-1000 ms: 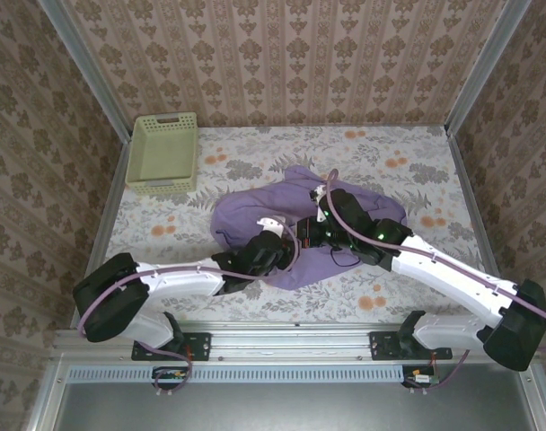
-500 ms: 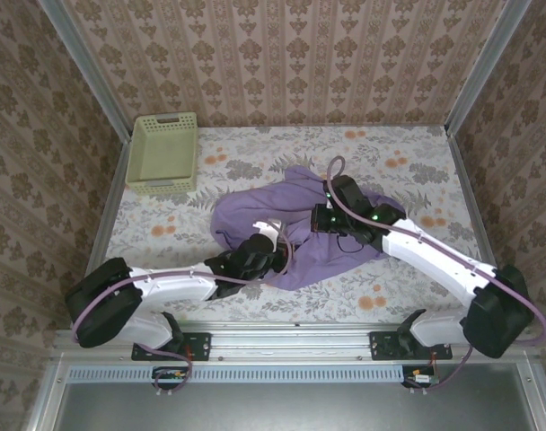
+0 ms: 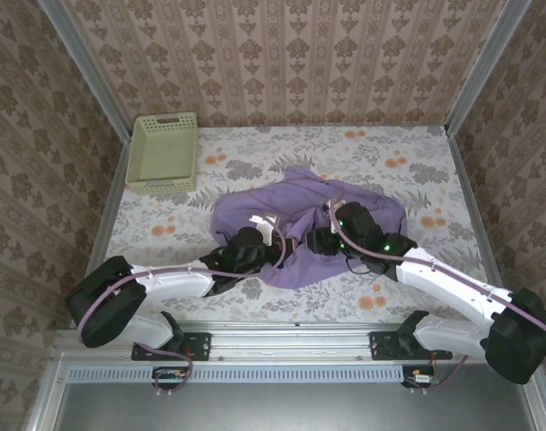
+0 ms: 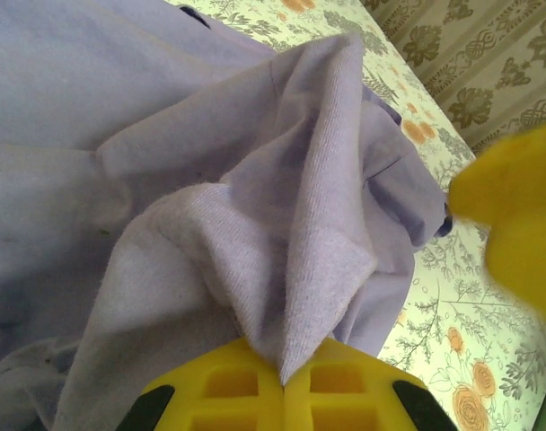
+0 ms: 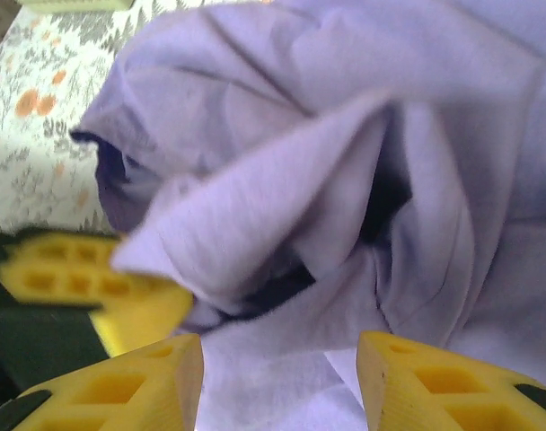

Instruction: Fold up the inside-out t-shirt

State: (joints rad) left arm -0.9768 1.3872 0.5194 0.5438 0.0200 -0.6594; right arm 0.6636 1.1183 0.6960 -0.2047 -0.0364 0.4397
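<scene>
The inside-out t-shirt (image 3: pixel 246 208) lies crumpled in a lavender heap mid-table. My left gripper (image 3: pixel 275 241) is at its near edge, shut on a raised fold of the shirt. In the left wrist view the yellow jaws (image 4: pixel 284 382) pinch a pointed ridge of the fabric (image 4: pixel 300 224). My right gripper (image 3: pixel 309 242) is just to the right of it, facing left. In the right wrist view it stands open (image 5: pixel 280 377) before raised, crumpled folds, with its fingers (image 5: pixel 147 386) on either side and nothing pinched.
A pale green basket (image 3: pixel 163 153) stands at the table's back left. The floral tablecloth (image 3: pixel 408 171) shows around the shirt. Patterned walls close off the left, right and back. The two grippers are close together; the left one's yellow finger (image 5: pixel 75 278) shows in the right wrist view.
The right gripper has opened and let go of the shirt, then dropped back toward the near edge. The left gripper has closed on a fold.
</scene>
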